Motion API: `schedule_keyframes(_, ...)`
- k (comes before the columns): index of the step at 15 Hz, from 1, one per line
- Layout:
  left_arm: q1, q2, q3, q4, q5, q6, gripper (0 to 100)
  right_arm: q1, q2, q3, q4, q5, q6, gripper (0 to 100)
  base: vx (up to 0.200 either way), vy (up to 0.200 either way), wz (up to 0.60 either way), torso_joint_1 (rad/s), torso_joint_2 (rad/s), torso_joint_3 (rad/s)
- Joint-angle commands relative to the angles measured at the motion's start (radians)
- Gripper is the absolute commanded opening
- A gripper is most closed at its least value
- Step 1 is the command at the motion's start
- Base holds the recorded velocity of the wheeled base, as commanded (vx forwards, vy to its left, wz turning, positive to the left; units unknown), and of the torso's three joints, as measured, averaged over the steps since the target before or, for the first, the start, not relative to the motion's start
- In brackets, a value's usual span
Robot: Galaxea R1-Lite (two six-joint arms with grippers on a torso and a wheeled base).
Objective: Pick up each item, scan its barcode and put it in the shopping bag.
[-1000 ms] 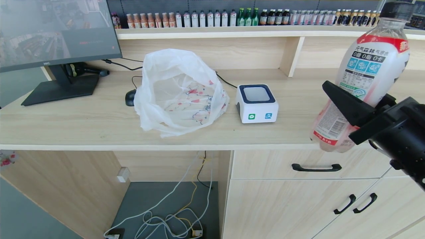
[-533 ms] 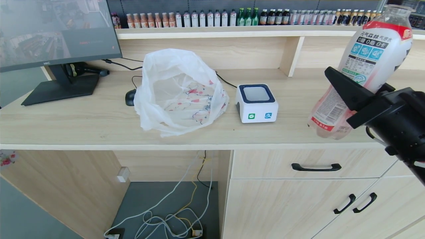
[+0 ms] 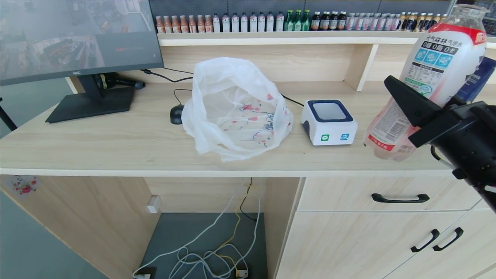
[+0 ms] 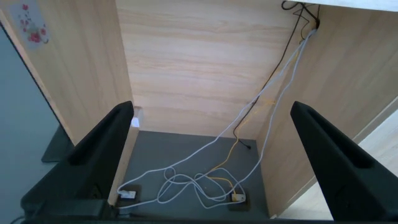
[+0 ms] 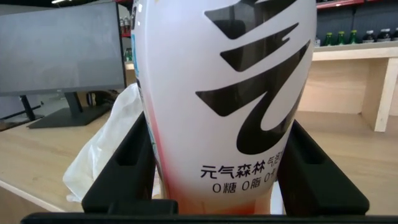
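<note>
Right gripper (image 3: 420,116) clamps a tilted bottle (image 3: 434,73).
Bottle hangs right of the scanner (image 3: 329,122) and bag (image 3: 236,108); left gripper (image 4: 211,149) gapes wide.

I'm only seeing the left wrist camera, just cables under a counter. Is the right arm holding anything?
Observer: Yes. The right gripper is shut on a bottle, held tilted with its cap up near the right end of the counter.
Operator: Where's the scanner from there?
Observer: The scanner sits on the counter to the robot's left of the bottle, apart from it, with its window facing up.
Operator: And the bag?
Observer: The shopping bag stands open on the counter, right beside the scanner on its left.
</note>
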Motion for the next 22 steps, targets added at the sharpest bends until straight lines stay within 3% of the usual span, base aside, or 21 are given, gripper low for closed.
schedule_keyframes(1,0.001,0.001,0.000,0.000,0.000,-0.001,100,-0.003,0.004,0.002,0.001,0.000,-0.001,0,0.000,0.200,0.00,0.002,0.00,0.002)
schedule_keyframes(10,0.001,0.000,0.000,-0.002,0.000,-0.001,100,-0.003,-0.008,0.027,-0.010,0.005,-0.001,0,0.000,0.200,0.00,0.001,0.00,0.001)
schedule_keyframes(18,0.001,0.000,0.000,-0.002,0.000,0.002,100,-0.003,0.036,0.011,-0.010,0.016,-0.022,0,0.000,0.000,0.00,0.000,0.00,0.000)
schedule_keyframes(22,0.001,0.000,0.000,-0.002,0.000,0.002,100,0.004,0.133,-0.064,-0.010,0.031,-0.058,0,0.000,0.000,0.00,0.000,0.00,0.000)
